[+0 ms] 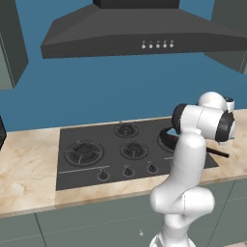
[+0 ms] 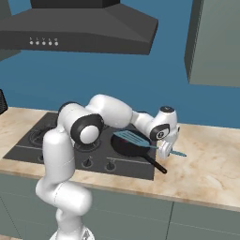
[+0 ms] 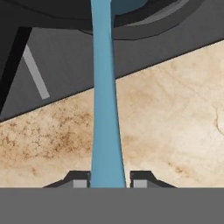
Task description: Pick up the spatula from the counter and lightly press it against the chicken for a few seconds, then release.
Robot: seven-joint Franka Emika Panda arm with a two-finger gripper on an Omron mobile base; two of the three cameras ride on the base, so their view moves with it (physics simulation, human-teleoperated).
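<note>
Arm (image 2: 112,112) reaching R, wrist low; pincer (image 3: 108,181) clamped tight.

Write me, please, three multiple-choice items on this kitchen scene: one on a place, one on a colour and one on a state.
1. Where is the spatula's head?
A. Over the frying pan
B. Flat on the counter
C. Inside a cabinet

2. What colour is the spatula?
A. Red
B. Blue
C. Yellow

3. How is the gripper?
A. Open and empty
B. Shut on the spatula's handle
C. Shut on the pan's handle

Answers:
1. A, the right base view shows the slotted head above the pan.
2. B, handle and head are blue.
3. B, the hand view shows the fingertips flanking the handle.
</note>
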